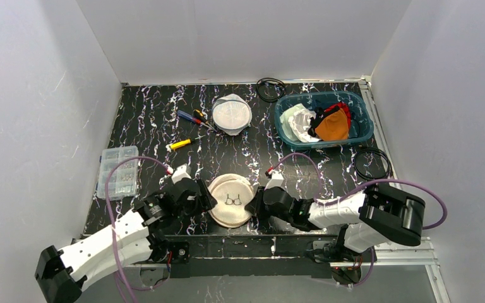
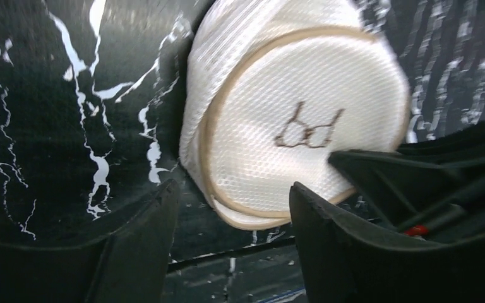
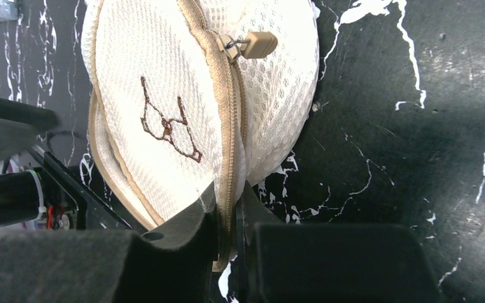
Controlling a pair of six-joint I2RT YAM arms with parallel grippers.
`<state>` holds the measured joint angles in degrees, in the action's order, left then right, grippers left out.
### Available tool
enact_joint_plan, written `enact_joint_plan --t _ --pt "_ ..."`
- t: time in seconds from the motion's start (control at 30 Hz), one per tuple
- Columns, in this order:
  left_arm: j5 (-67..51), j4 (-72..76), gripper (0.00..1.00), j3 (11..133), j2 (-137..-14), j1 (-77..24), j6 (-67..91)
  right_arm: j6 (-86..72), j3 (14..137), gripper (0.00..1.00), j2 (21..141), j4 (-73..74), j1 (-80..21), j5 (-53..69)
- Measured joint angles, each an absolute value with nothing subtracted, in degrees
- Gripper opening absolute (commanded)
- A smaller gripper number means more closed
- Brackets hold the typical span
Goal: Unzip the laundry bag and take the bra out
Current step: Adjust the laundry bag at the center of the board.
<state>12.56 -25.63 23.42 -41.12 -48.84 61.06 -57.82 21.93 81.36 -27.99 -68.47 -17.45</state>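
Observation:
The laundry bag [image 1: 230, 201] is a round white mesh pouch with tan trim and a brown bra emblem, lying near the table's front edge. My right gripper [image 3: 230, 211] is shut on the bag's tan zipper seam at its right rim. The zipper pull [image 3: 259, 44] hangs free further along the seam, and the teeth between it and my fingers look closed. My left gripper [image 2: 233, 192] is open at the bag's [image 2: 290, 113] left rim, with the tan edge just ahead of its fingertips. The bra is hidden.
A second mesh bag [image 1: 232, 113] lies at the back. A teal bin [image 1: 361, 123] holding clothes stands back right. Screwdrivers [image 1: 192, 117], a yellow-handled tool [image 1: 180, 144], a clear organizer box [image 1: 119, 170] and black cable coils [image 1: 371, 163] lie around.

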Motion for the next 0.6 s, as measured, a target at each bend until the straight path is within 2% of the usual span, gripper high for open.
enact_joint_plan --t 0.07,0.13,0.23,0.33,0.5,0.6 --pt "13.78 -28.05 0.65 26.41 -39.55 -48.84 59.59 -57.21 22.00 0.19 80.90 -27.00 -68.47 -17.45" --pt "15.73 -29.61 0.61 29.36 -38.72 -48.84 57.58 -56.66 22.00 0.19 80.01 -26.09 -68.47 -17.41" --pt "18.48 -29.95 0.45 31.70 -39.66 -48.73 54.70 -55.81 21.91 0.18 78.32 -24.99 -68.47 -17.15" --pt "19.57 -28.62 0.34 32.34 -45.12 -48.03 51.96 -55.13 21.19 0.18 76.12 -24.40 -68.47 -16.34" --pt "20.34 -25.65 0.27 32.36 -56.62 -46.92 50.09 -55.02 19.03 0.17 73.23 -23.57 -68.47 -15.25" --pt "20.58 -22.83 0.25 31.70 -59.27 -45.98 49.67 -55.09 18.17 0.17 72.07 -23.51 -68.47 -14.63"
